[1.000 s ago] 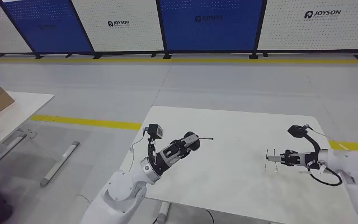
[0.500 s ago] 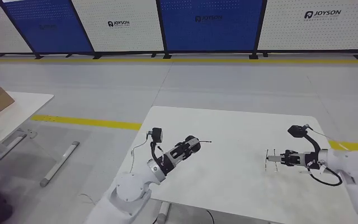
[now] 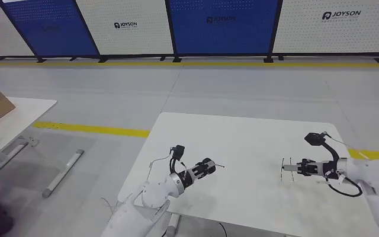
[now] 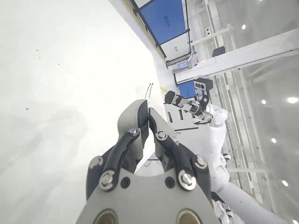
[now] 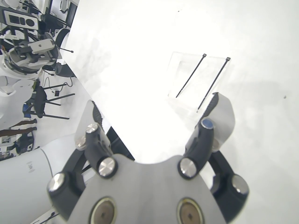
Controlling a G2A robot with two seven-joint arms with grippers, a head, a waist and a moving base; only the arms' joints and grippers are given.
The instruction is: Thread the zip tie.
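A thin black zip tie (image 3: 218,166) sticks out of my left gripper (image 3: 208,167), which is shut on it near the table's front left edge. From the right wrist view the same zip tie (image 5: 66,51) pokes out sideways from the left gripper (image 5: 44,47). In the left wrist view the left gripper (image 4: 148,109) has its jaws pressed together. Two thin black strands (image 4: 149,90) show just past its tips; I cannot tell whether either is the held tie. My right gripper (image 3: 288,168) is open at the right side of the table. In its own view the right gripper (image 5: 154,101) has nothing between its fingers.
Two more black zip ties (image 5: 190,75) (image 5: 213,82) lie side by side on a clear plate (image 5: 182,71) just ahead of the right gripper. The white table (image 3: 237,136) is bare between the arms. Its front edge runs close under the left arm.
My left arm has swung toward the table's front edge and a little to the right, carrying the zip tie. The right arm has not moved.
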